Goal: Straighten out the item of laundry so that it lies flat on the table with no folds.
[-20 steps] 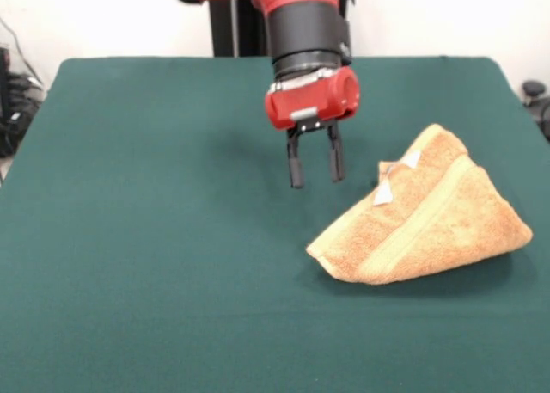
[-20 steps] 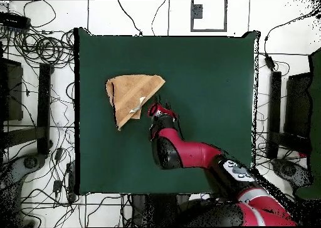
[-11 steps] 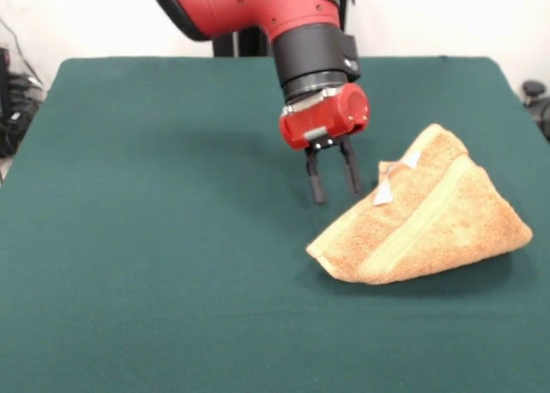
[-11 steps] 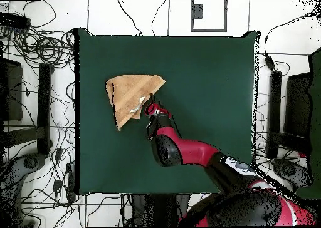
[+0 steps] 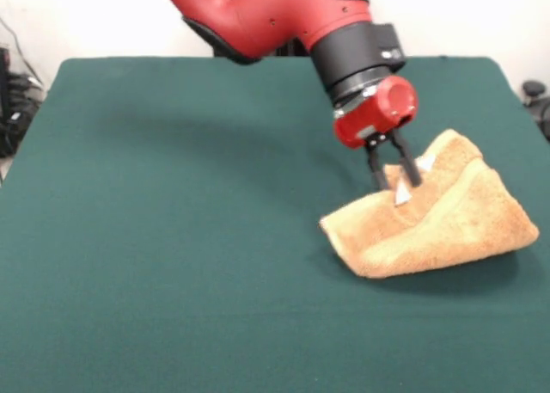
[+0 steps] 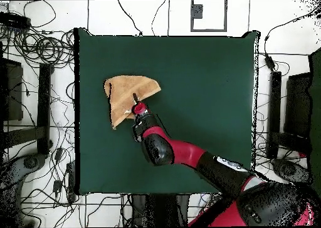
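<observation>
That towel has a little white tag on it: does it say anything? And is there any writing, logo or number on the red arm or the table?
Nothing here can be read.
Tag on the towel: white, partly behind the claw; no print can be made out.
Red arm: no legible word, logo or number in either view.
Table: plain green cloth, no markings.

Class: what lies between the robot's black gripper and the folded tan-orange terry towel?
Nothing: in the front view the gripper is down on the towel, its fingertips beside the small white tag.
</observation>
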`<action>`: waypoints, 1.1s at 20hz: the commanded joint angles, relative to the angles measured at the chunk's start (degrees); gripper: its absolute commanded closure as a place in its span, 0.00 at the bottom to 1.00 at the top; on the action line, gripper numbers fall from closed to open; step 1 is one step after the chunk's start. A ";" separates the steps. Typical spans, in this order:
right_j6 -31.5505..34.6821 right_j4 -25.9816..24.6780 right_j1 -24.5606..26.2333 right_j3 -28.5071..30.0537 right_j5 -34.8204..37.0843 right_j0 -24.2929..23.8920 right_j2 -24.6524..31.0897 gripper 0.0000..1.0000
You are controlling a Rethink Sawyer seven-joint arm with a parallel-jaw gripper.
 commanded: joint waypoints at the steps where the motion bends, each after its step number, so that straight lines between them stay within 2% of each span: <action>1: 18.28 6.42 4.82 3.42 4.11 1.45 12.15 0.00; 7: 14.58 8.44 1.34 4.91 5.46 2.26 11.41 0.00; 15: 14.04 9.86 2.13 6.25 6.39 1.93 12.54 0.00; 22: 12.84 9.09 3.63 5.63 8.10 0.07 13.65 0.00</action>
